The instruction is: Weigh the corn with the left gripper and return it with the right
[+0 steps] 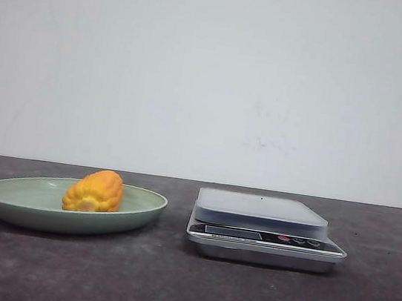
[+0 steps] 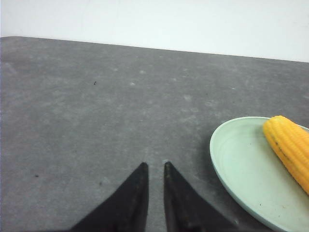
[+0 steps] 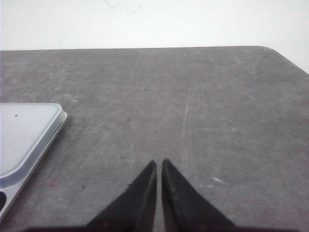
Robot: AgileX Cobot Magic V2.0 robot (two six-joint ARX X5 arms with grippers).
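The corn (image 1: 94, 191), a stubby orange-yellow cob, lies on the green plate (image 1: 7, 194) at the left of the table. The silver scale (image 1: 261, 211) stands to the plate's right with nothing on its platform. Neither gripper shows in the front view. In the left wrist view my left gripper (image 2: 155, 165) is shut and empty over bare table, apart from the plate (image 2: 241, 164) and corn (image 2: 289, 145) off to its side. In the right wrist view my right gripper (image 3: 159, 162) is shut and empty over bare table beside the scale (image 3: 24, 135).
The dark grey tabletop (image 1: 181, 290) ends at a white wall behind. The table's far edge and a rounded corner (image 3: 270, 50) show in the right wrist view. The scale's display and buttons (image 1: 299, 241) face the front.
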